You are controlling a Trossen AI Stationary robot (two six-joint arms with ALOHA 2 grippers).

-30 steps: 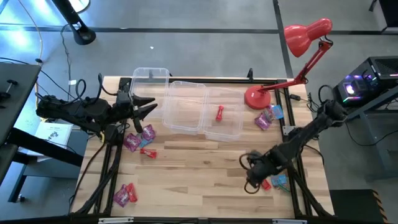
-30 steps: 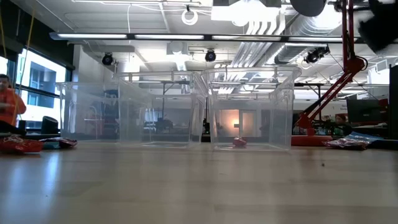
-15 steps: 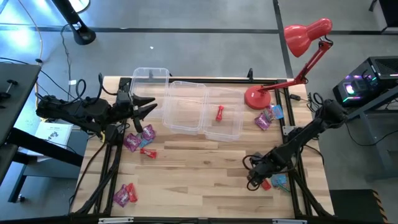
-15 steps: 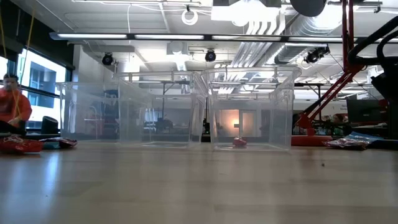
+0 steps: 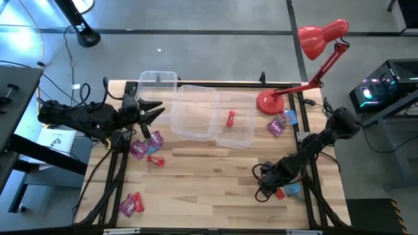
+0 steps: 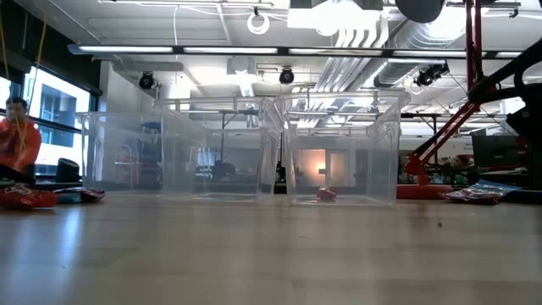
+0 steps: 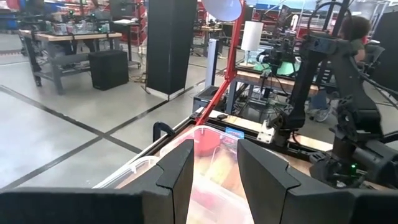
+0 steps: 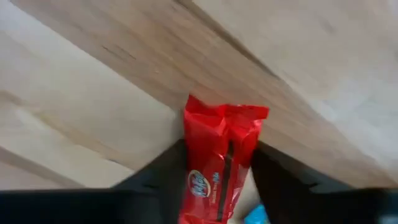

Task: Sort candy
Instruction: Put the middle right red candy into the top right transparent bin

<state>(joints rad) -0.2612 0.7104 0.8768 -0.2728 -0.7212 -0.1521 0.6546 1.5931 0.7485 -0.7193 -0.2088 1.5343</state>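
Observation:
A red candy (image 8: 222,155) lies on the wooden table near its near right corner, next to a light blue one (image 5: 293,189). My right gripper (image 8: 217,177) points down over the red candy and is shut on it; it also shows in the high view (image 5: 266,188). More candy lies in loose groups at the left (image 5: 145,146), the near left (image 5: 130,204) and the far right (image 5: 282,123). One red candy (image 5: 230,118) rests on the floor of the rightmost clear bin (image 5: 243,134). My left gripper (image 5: 154,111) hovers open, level, beside the bins' left end. My right gripper pinches the red candy by its two long sides (image 8: 193,158) between its two fingers. The fingers come from above, pointing steeply down, and lie across the wrapper. The candy lies flat on the table, its far end (image 8: 227,115) sticking out past the fingertips.
Three clear bins (image 5: 193,111) stand in a row at the table's far middle. A red desk lamp (image 5: 322,36) has its base (image 5: 269,102) on the far right. In the low view a person (image 6: 17,140) shows in the room beyond the table's left.
My right gripper has come down onto the table at the near right, over the red candy, shifting slightly toward the near edge. The candy has not moved from its place.

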